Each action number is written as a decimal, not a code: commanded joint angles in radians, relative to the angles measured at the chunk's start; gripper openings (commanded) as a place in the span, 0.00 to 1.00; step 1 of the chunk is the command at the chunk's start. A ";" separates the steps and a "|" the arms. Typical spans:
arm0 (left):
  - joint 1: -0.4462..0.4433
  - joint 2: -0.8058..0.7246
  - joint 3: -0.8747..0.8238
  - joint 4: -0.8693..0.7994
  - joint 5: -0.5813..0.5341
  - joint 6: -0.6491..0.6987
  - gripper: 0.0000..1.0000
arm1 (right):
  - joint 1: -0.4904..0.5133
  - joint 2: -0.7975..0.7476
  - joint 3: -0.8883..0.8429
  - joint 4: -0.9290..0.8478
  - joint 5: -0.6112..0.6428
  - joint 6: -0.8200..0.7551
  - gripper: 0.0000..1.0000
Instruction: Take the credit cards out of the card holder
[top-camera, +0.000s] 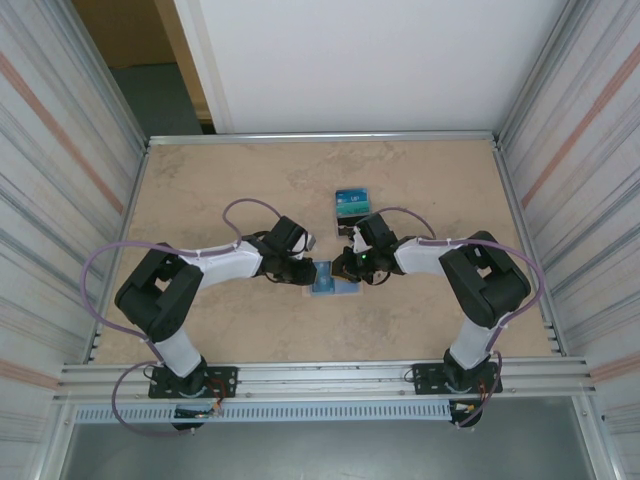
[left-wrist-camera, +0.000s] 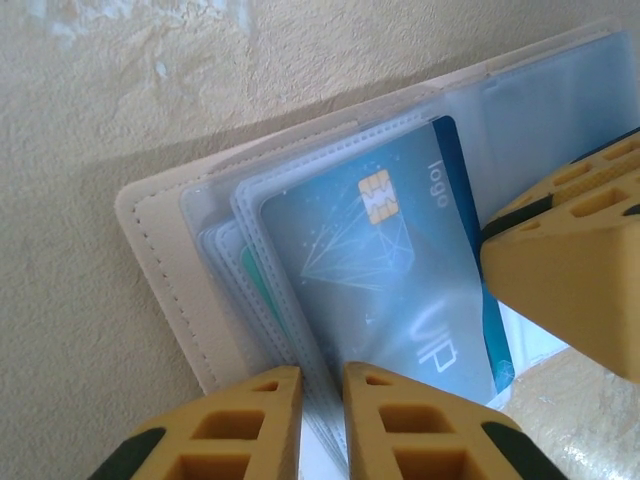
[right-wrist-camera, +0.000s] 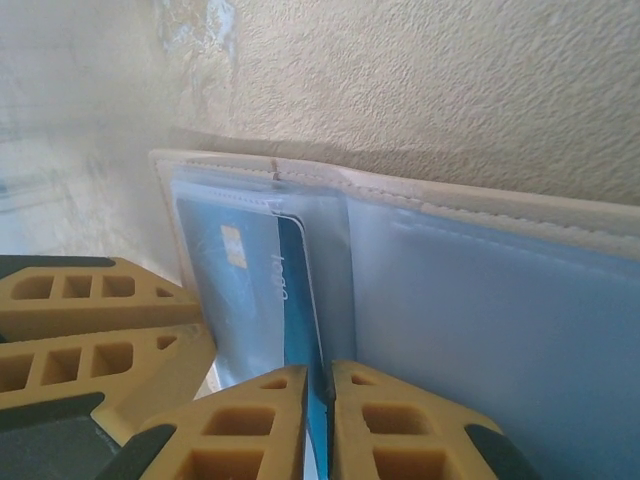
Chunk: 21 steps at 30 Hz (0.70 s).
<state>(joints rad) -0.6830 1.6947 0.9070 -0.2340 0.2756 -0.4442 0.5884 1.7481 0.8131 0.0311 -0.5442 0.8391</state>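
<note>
fingers of the left gripper almost together, just a slit between them, pinching the edge of the clear sleeves of the card holder. right gripper likewise nearly closed, clamped on the long edge of the blue card; can't tell if it grips bare card or card through sleeve.

top view: both arms folded inward, left gripper and right gripper meet tip to tip over the card holder, which lies open on the table, near centre and towards the bases.

left wrist view: blue card sits in the front sleeve, gold chip up, "logo" and "vip" printed on it. one right finger overlaps its far edge. teal edge of a second card shows in a sleeve behind it.

right wrist view: white stitched cover of the card holder flat on the table, left gripper's fingers just beside the blue card.

box with blue and teal cards stands on the table beyond the right gripper, apart from the holder.
</note>
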 joint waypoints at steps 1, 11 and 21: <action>-0.007 0.030 0.022 -0.025 -0.013 0.018 0.19 | -0.003 0.020 -0.012 0.011 -0.024 0.023 0.14; -0.007 0.035 0.026 -0.025 -0.006 0.016 0.18 | -0.002 0.032 -0.023 0.050 -0.049 0.036 0.11; -0.007 0.029 0.021 -0.026 -0.015 0.013 0.17 | -0.018 -0.002 -0.034 -0.012 0.012 0.016 0.00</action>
<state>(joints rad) -0.6830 1.7054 0.9184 -0.2348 0.2745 -0.4442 0.5755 1.7611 0.7948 0.0723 -0.5690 0.8608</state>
